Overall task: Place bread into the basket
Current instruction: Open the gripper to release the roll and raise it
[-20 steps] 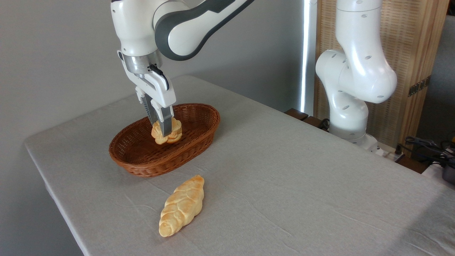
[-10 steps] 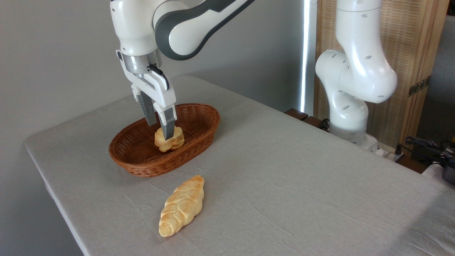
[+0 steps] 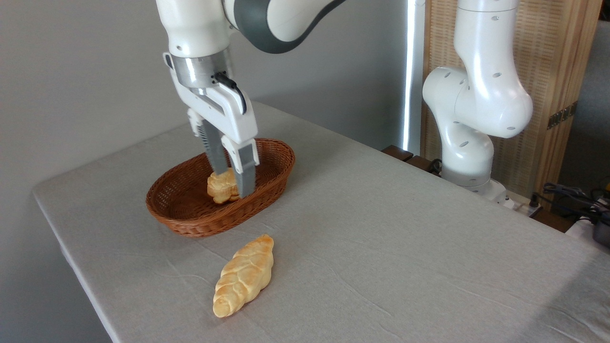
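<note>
Bread [image 3: 221,186] sits on the basket [image 3: 190,221] floor, so your drop looks done; your claw [image 3: 233,183] hangs spread, raised clear of it, pinching nothing.

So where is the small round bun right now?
The bun sits inside the wicker basket at the picture's left, partly hidden behind the open claw, with the braided loaf on the table in front of the basket.

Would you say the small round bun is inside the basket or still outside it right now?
Inside. The bun sits on the floor of the wicker basket, ringed by its rim, with the open claw raised clear of it.
</note>
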`<action>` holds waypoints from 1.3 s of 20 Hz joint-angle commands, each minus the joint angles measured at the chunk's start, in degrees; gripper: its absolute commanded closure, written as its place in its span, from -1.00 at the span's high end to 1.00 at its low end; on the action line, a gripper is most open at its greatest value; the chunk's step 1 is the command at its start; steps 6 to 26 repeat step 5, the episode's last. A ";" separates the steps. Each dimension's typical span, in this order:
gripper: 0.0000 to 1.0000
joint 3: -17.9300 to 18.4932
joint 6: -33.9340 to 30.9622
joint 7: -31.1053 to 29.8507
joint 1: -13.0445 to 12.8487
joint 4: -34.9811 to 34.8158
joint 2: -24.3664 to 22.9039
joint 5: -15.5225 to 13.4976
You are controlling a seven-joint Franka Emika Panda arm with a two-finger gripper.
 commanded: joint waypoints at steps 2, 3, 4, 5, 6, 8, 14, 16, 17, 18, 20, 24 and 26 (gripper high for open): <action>1.00 3.95 -3.64 4.90 -0.55 2.11 -0.91 0.11; 1.00 4.22 -4.25 4.98 -0.46 2.21 -0.83 0.11; 1.00 4.91 -4.52 4.90 -0.46 2.90 -0.83 -0.06; 1.00 5.62 -4.61 4.72 -0.46 3.78 -0.83 -0.32; 1.00 5.62 -4.61 4.72 -0.46 3.78 -0.83 -0.32; 1.00 5.62 -4.61 4.72 -0.46 3.78 -0.83 -0.32; 1.00 5.62 -4.61 4.72 -0.46 3.78 -0.83 -0.32; 1.00 5.62 -4.61 4.72 -0.46 3.78 -0.83 -0.32; 1.00 5.62 -4.61 4.72 -0.46 3.78 -0.83 -0.32; 1.00 5.62 -4.61 4.72 -0.46 3.78 -0.83 -0.32; 1.00 5.62 -4.61 4.72 -0.46 3.78 -0.83 -0.32; 1.00 5.62 -4.61 4.72 -0.46 3.78 -0.83 -0.32; 1.00 5.62 -4.61 4.72 -0.46 3.78 -0.83 -0.32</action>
